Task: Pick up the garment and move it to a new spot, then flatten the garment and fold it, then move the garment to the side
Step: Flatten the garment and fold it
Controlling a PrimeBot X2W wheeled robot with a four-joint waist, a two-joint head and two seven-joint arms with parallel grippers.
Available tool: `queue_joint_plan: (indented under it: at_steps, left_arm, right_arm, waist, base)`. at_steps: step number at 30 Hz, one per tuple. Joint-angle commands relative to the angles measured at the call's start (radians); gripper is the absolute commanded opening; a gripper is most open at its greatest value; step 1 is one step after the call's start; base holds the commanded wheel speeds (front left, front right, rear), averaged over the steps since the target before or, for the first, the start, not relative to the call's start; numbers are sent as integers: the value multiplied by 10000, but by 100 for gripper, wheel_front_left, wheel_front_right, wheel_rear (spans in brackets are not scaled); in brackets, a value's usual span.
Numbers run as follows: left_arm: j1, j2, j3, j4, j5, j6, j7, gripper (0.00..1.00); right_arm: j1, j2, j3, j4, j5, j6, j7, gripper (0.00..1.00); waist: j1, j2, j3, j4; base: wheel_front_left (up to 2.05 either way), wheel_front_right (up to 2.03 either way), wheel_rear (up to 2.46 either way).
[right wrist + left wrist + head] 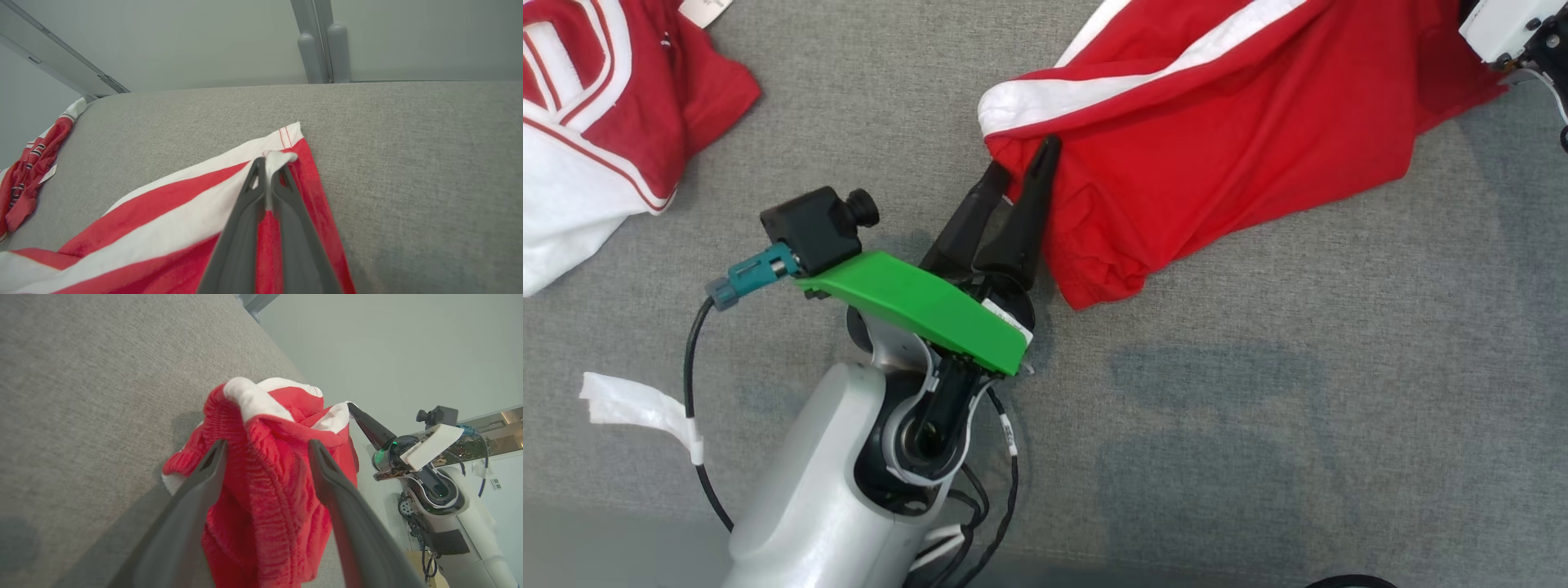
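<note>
A red cloth garment with white stripes [1217,155] lies stretched across the far right part of the grey woven fabric surface [1258,408]. One end is bunched near the middle and the other reaches toward the far right corner.

The left gripper [1023,163] sits at the bunched end, its two dark fingers pointing up and to the right. In the left wrist view its fingers [212,469] stand parted on either side of a crumpled, raised hump of the garment [269,506]. The cloth is between them but not visibly pinched, so this gripper reads as open around the fold.

The right gripper [1515,37] shows at the far right corner as a white housing over the garment's other end. In its own wrist view the right gripper [270,164] is closed, with a small white fold of the hem clamped between the fingertips. The striped cloth [163,220] trails back from the grip and lies on the surface. The left wrist view shows the right gripper's tip [353,409] touching the white edge of the same garment.

A second red and white printed garment [596,122] lies crumpled at the far left corner, well apart from the first. A strip of white tape [629,404] hangs from a black cable near the left arm.
</note>
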Motion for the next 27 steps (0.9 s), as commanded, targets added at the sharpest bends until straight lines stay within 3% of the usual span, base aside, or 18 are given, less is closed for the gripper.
queue_joint_plan:
  at_steps: [1, 15, 27]
  left_arm:
    - [160, -25, -51, -73, -47, 8, -20, 100]
    - [618, -128, -490, -87, -174, -141, -121, 100]
    - [552, -57, -776, 250, 209, -290, -330, 100]
  right_arm:
    - [-161, -50, 29, 138, -89, 0, -89, 0]
    - [-1060, 222, 388, 1858, -1137, 0, -519, 0]
    - [-1221, 201, 1127, 1653, -1299, 0, -1474, 0]
  waist:
    - [0, 0, -22, 86]
    - [0, 0, -59, 400]
    - [0, 0, -163, 560]
  base:
    - [0, 0, 0]
    - [0, 0, 0]
    - [0, 0, 0]
